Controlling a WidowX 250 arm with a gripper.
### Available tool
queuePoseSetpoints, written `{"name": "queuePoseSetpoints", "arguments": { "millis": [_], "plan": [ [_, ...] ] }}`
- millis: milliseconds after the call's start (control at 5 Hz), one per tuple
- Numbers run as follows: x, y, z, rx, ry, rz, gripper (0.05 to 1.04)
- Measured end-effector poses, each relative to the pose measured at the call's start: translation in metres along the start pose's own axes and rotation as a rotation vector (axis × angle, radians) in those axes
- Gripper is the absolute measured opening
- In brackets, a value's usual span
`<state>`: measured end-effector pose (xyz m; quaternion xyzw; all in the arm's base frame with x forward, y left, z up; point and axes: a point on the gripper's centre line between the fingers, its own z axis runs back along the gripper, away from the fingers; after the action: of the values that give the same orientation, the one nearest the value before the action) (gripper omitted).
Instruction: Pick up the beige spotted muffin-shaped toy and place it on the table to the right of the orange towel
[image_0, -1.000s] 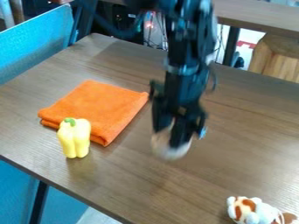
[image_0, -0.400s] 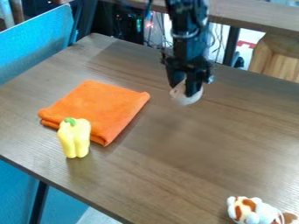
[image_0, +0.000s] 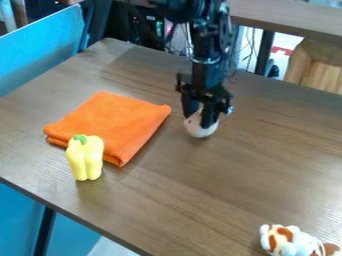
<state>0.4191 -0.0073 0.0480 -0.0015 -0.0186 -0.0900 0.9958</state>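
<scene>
The black gripper (image_0: 202, 120) hangs over the middle of the table, a little right of the orange cloth. It is shut on a whitish rounded object (image_0: 200, 129), whose upper part is partly hidden by the fingers. I cannot tell whether that object touches the table. The folded orange cloth (image_0: 110, 125) lies flat at the left. A yellow toy pepper (image_0: 85, 158) with a green stem stands upright at the cloth's front left corner.
A white and brown plush toy (image_0: 292, 241) lies at the bottom right of the wooden table (image_0: 220, 195). Blue chair-like panels (image_0: 40, 54) border the table's left side. Another table edge (image_0: 287, 21) runs behind.
The gripper went down and back with the whitish object to where it is. The cloth, pepper and plush toy have not moved.
</scene>
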Motion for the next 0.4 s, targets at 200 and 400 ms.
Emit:
{"name": "queuePoseSetpoints", "arguments": {
  "millis": [200,400],
  "plan": [
    [-0.0038,-0.0032,-0.0018,-0.024,0.025,0.009,0.577],
    [-0.0084,-0.0058,-0.0065,-0.053,0.059,0.028,0.613]
  ]
}}
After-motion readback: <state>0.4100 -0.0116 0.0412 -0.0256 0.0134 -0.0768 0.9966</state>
